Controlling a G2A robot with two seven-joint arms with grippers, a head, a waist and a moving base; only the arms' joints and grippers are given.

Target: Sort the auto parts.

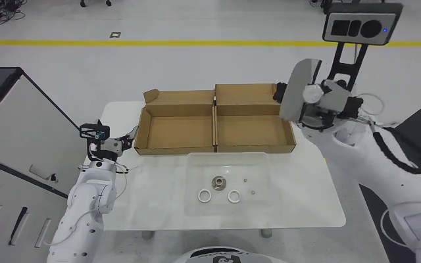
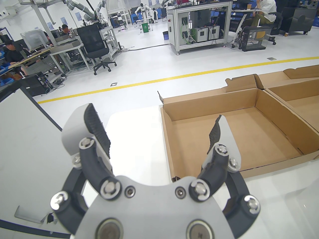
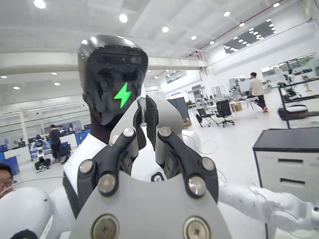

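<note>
A clear tray (image 1: 262,200) at the table's front middle holds a metal hub (image 1: 216,182), two white rings (image 1: 205,195) (image 1: 234,195) and two tiny bits (image 1: 253,192). Behind it two open cardboard boxes stand side by side, the left box (image 1: 177,131) (image 2: 231,135) and the right box (image 1: 253,128) (image 2: 301,95), both bare inside. My left gripper (image 1: 129,139) (image 2: 157,130) is open, low at the left box's outer corner. My right gripper (image 1: 299,89) (image 3: 144,115) is raised above the right box's far end, shut on a small metal bolt (image 3: 142,111).
The white table (image 1: 302,197) has free room to the right of the tray and along its front edge. A grey cabinet (image 1: 26,125) stands off the table's left side. A camera on a black bracket rises from the right arm's wrist.
</note>
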